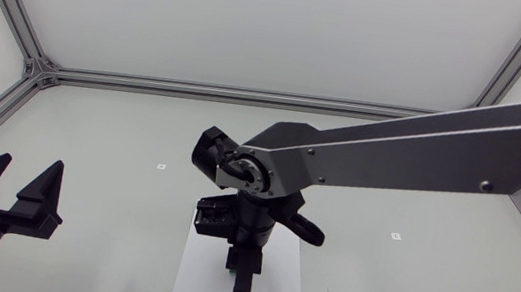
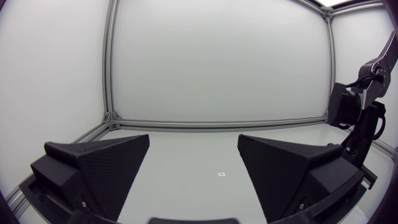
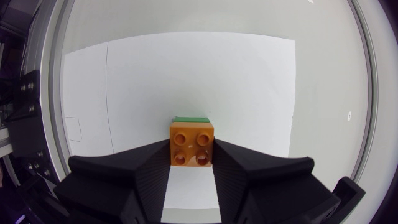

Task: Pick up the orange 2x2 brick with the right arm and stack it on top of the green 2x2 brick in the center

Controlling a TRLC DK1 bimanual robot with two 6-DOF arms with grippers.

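Where the orange 2x2 brick is: studs up, wedged between the fingers of the right gripper, over the middle of the white sheet.
Green 2x2 brick: only a thin green edge peeks out just past the orange one. It looks to be right underneath, but I can't tell if they're fully pressed together.
Right gripper: clamped on the orange brick, one finger on each side.
Right arm: comes in from the right and reaches the centre. Its wrist points down over the sheet, so the head view can't see either brick.
Left gripper: fingers spread wide, raised over the left side of the worktop, well apart from the bricks.
White sheet: lies flat on the worktop.
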